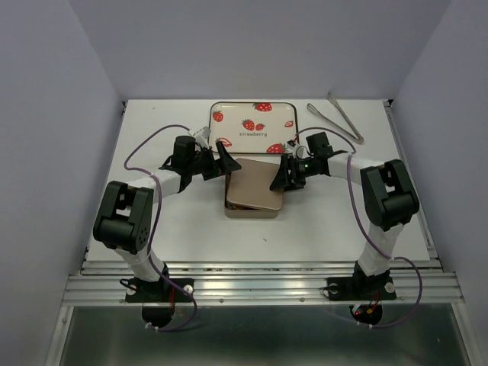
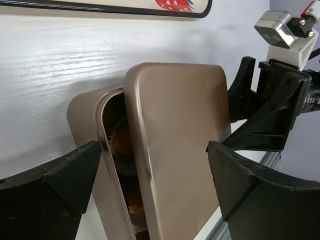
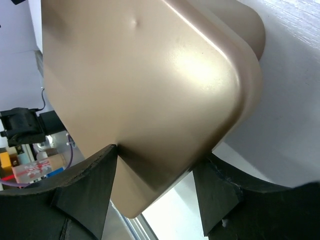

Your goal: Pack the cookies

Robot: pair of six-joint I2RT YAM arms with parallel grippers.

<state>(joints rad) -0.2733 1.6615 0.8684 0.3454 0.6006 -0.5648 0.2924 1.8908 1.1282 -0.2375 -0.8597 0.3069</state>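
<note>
Top view: one gold tin (image 1: 252, 213) sits mid-tabletop (image 1: 183, 229), with its one lid (image 1: 255, 187) skewed across it. One strawberry tray (image 1: 254, 128) is behind, one pair of tongs (image 1: 345, 116) far right. The left gripper (image 1: 219, 162) and right gripper (image 1: 285, 174) flank the lid.

Left wrist: jaws wide apart astride the tin. Two cookies (image 2: 121, 144) show orange inside the tin, in the gap under the lid; the rest are hidden.

Right wrist: jaws apart around one lid corner, close against it. Can't tell if it's clamped.
</note>
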